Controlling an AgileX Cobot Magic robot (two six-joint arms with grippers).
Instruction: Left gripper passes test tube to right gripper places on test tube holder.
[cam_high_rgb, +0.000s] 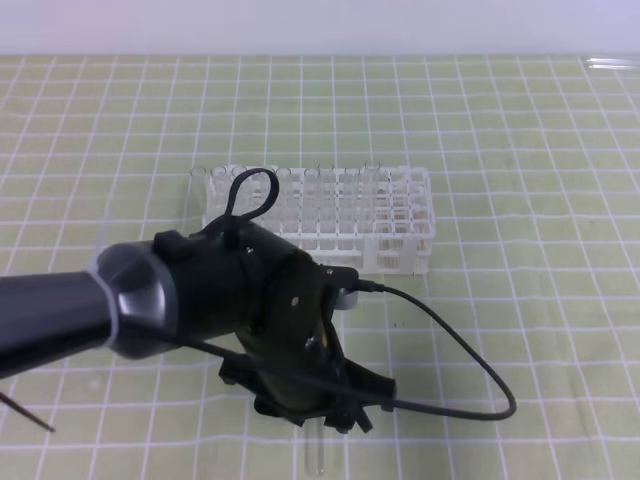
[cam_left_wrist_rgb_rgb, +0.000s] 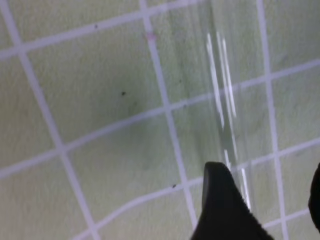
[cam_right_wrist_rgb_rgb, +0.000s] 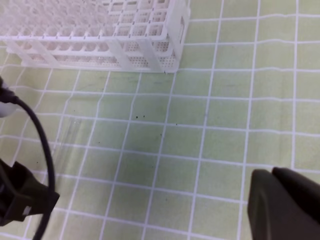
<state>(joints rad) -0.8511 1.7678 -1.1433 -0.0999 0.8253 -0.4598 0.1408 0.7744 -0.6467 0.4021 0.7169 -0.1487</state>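
The clear test tube (cam_high_rgb: 317, 455) lies flat on the green grid mat near the front edge. My left gripper (cam_high_rgb: 310, 415) points down right over it, open. In the left wrist view the test tube (cam_left_wrist_rgb_rgb: 222, 95) shows as faint glints running between the spread fingers (cam_left_wrist_rgb_rgb: 225, 205), close to the left one. The white test tube holder (cam_high_rgb: 330, 215) stands behind the arm, with several clear tubes in it. Of my right gripper both black fingers show, close together, far to the right, with nothing held; they hang right of the holder (cam_right_wrist_rgb_rgb: 125, 40) and the tube (cam_right_wrist_rgb_rgb: 67, 142).
The left arm's black cable (cam_high_rgb: 470, 370) loops out over the mat to the right of the gripper. A thin dark piece of the left arm's cabling shows at the front left. A clear strip (cam_high_rgb: 610, 63) lies at the mat's far right corner.
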